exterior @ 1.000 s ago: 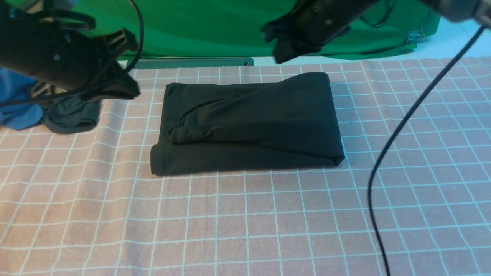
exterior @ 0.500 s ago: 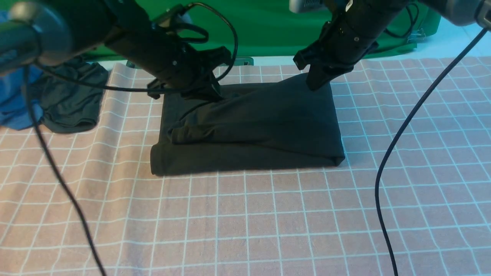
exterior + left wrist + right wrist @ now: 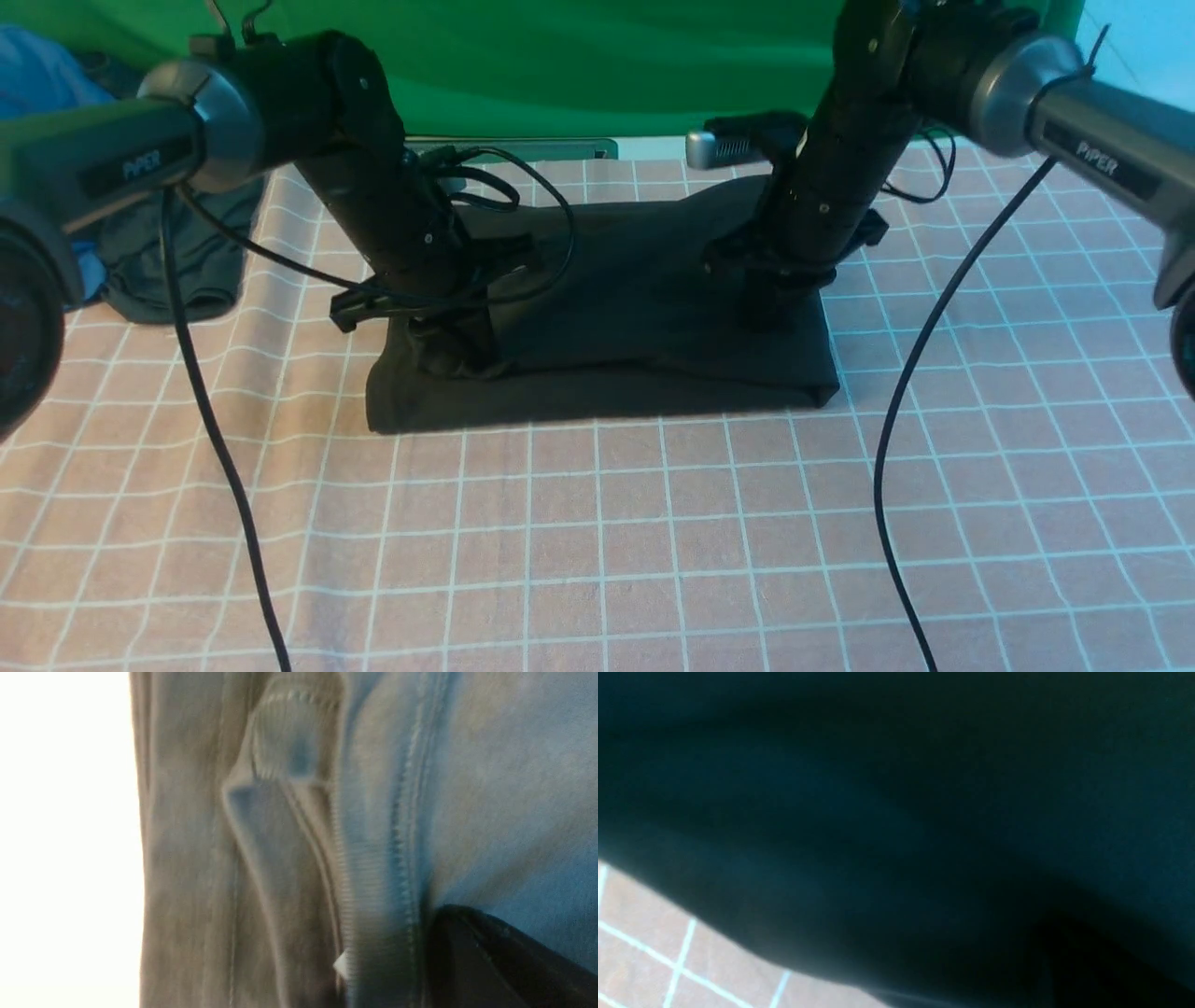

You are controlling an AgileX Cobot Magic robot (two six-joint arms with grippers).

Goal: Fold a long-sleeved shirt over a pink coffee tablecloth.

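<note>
Long-sleeved shirt (image 3: pixel 635 317) found folded, mid pink coffee tablecloth (image 3: pixel 597 523). Left gripper (image 3: pixel 457 350) clenched, set down on its near-left part; right gripper (image 3: pixel 766 308) clenched on its right part. Dark garment (image 3: pixel 159 271) noted far left, green cloth (image 3: pixel 560 65) beyond

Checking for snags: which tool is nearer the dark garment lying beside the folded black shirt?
Left. The left tool sits on the end of the shirt closest to that dark garment; the right tool sits on the opposite end, farther away.
</note>
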